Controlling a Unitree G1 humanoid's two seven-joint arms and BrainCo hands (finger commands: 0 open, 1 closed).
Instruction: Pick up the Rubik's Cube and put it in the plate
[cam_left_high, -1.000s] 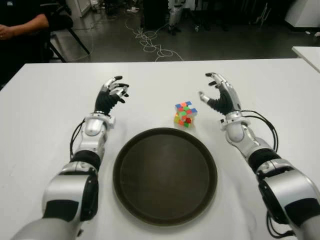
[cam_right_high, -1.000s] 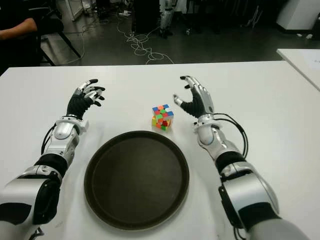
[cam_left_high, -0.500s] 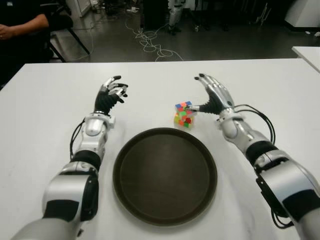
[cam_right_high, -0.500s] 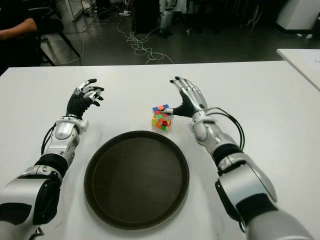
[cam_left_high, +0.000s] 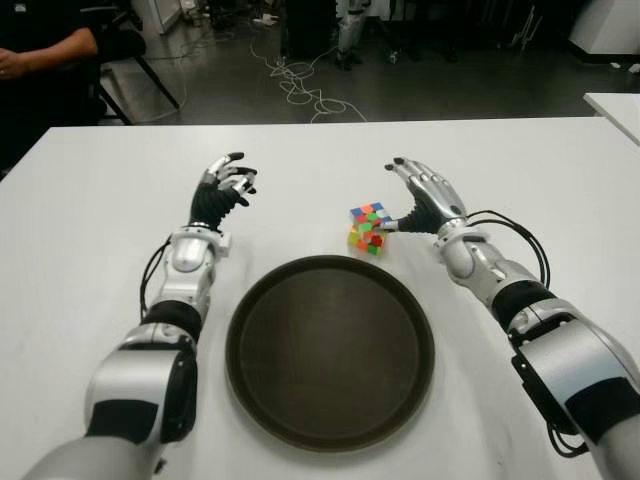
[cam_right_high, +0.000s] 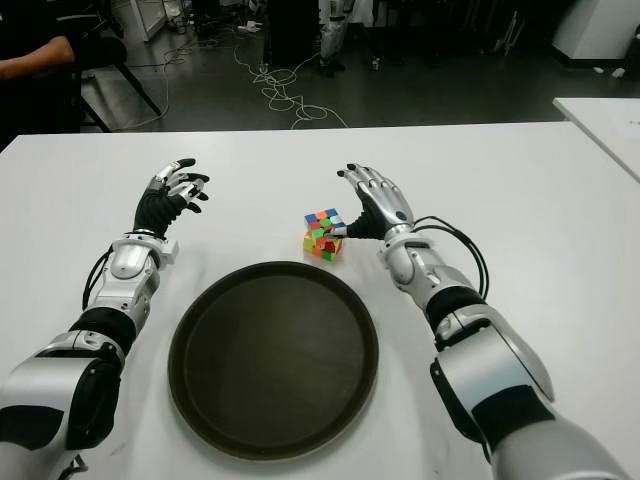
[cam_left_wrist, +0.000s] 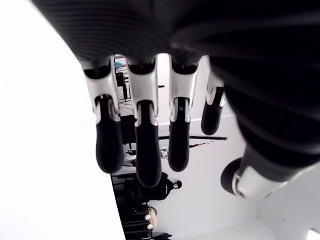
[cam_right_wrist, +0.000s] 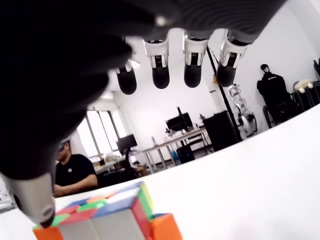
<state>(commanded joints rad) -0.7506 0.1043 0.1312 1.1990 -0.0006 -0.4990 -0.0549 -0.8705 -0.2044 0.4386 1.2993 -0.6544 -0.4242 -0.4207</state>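
On the white table the Rubik's Cube sits just beyond the far rim of the plate, slightly toward the robot's right, tilted so a corner faces the camera; it lies outside the plate, on bare tabletop. Plate is dark brown, round, with nothing in it, centered between the two forearms. Right hand is immediately to the cube's right, palm turned toward it, four fingers extended and arched above the cube without touching, thumb tip at the cube's right side near its top edge. Right wrist view shows the thumb tip right at the cube's corner; actual contact cannot be told, and the fingers are spread apart from it, so no grasp, hand unclenched and holding nothing. Left hand shows well to the left of the cube, beyond the plate's left side, raised with fingers loosely curved; left wrist view shows its fingers hanging relaxed with nothing between them and the thumb. Black cables loop off the right forearm. Far left past the table edge, a person's arm in a dark sleeve next to a black chair. Dark floor behind the table with a tangle of white cable. Corner of a second white table at far right.
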